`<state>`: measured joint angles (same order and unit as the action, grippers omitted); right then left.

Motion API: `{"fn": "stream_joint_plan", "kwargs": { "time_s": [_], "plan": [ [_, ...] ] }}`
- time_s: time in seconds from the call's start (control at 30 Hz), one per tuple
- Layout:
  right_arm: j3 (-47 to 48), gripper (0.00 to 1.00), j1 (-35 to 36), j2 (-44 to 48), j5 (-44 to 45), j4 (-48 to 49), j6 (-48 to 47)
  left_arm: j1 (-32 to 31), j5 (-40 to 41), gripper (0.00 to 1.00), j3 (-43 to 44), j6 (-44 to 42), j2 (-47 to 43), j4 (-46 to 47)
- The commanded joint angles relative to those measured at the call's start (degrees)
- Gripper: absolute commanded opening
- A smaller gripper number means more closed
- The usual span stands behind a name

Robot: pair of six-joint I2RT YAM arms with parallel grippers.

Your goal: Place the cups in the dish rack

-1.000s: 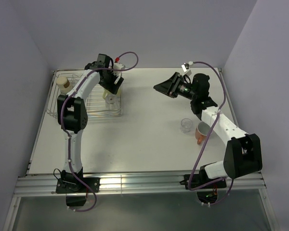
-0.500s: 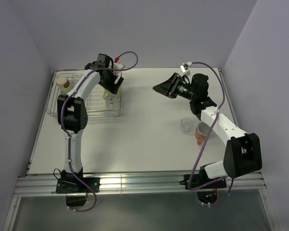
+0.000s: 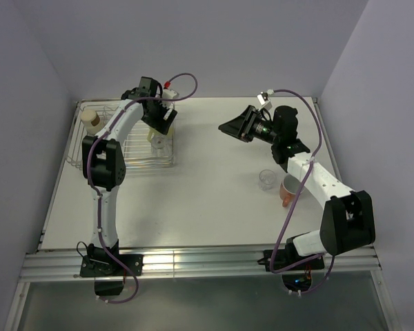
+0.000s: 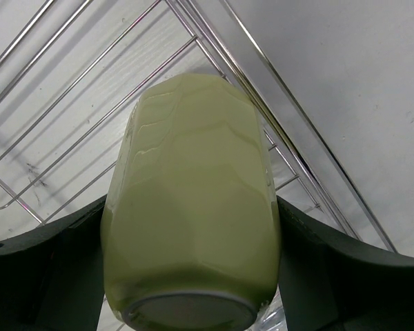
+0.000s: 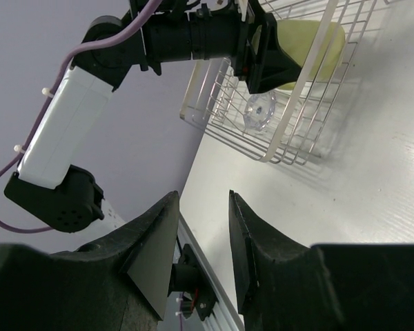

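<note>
Left wrist view: the left claw (image 4: pixel 191 227) is spread wide around the pale green mug (image 4: pixel 193 158), 1 finger pressed to each side of its faceted body. The mug's base faces the camera and its far end is over the dish rack (image 3: pixel 146 164) wires. It looks glazed, so probably stiff, slick and apt to chip on wire; a grip across mid-body suits it. The right claw (image 5: pixel 202 200) hangs half-parted and empty above the bench (image 3: pixel 207 200). 1 clear glass (image 3: pixel 266 180) and the orange mug (image 3: pixel 288 189) stand beside its arm.

Each arm (image 3: pixel 121 121) has white links, black joints and a purple cable (image 3: pixel 186 75); left gripper (image 4: pixel 192 207) and right gripper (image 5: pixel 201 203) are black.
</note>
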<state>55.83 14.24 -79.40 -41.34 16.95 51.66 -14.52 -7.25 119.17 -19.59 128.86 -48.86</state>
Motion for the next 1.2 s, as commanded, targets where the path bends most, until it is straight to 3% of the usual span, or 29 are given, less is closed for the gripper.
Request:
{"fn": "stream_joint_plan", "kwargs": {
  "time_s": [0.0,0.07,0.1,1.17],
  "plan": [
    [2.44,0.43,0.61,0.47,0.56,0.37,-1.30,-0.77,-2.77,0.85,3.52,1.40,-4.31,5.18],
    [2.70,0.43,0.70,0.38,0.56,-0.25,-1.56,-0.77,-3.56,0.86,3.26,1.49,-4.49,5.44],
    [2.88,0.43,0.70,0.29,0.56,-0.34,-1.74,-0.77,-3.74,0.99,3.26,1.58,-4.58,5.53],
    [4.81,0.43,2.90,1.61,3.20,-5.43,-4.02,-0.51,1.71,0.99,1.94,3.51,-9.67,5.71]
  ]
}}
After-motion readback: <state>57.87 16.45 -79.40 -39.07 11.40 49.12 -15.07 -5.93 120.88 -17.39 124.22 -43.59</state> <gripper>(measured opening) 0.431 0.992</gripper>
